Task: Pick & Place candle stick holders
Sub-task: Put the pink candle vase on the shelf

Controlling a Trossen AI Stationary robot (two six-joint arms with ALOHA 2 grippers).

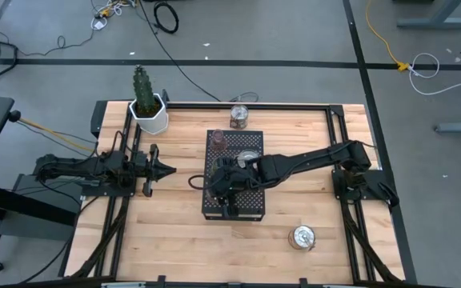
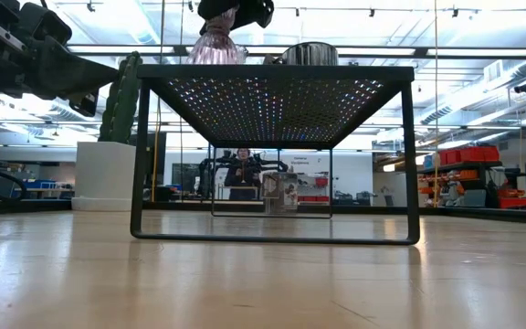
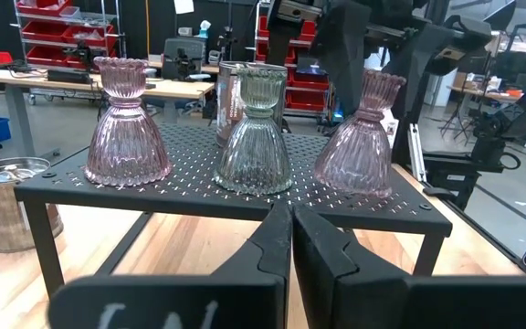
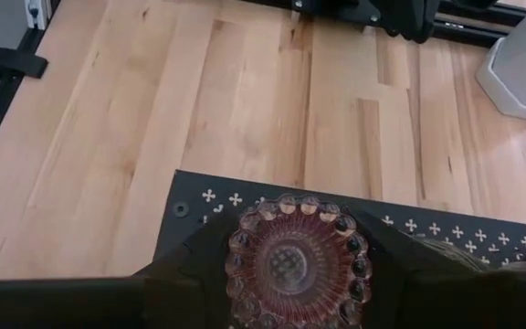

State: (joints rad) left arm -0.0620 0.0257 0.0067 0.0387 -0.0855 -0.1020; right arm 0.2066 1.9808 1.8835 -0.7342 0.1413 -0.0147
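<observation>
Pink holder at the right wrist frame's bottom centre sits pinched in the right gripper over the black rack. Lower it straight, then release. Left gripper, pressed together, waits centre-left.

1. The left arm is stretched low along the left side of the counter, pointing toward the middle.
2. The left hand is held level with its two dark fingers pressed together, nothing between them.
3. The right arm is reached in from the right side, bent at the elbow and extended across to the centre.
4. The right hand is turned downward, its wrist above it.
5. The right hand's fingers are set partly apart and closed around the rim of a pink candle stick holder.
</observation>
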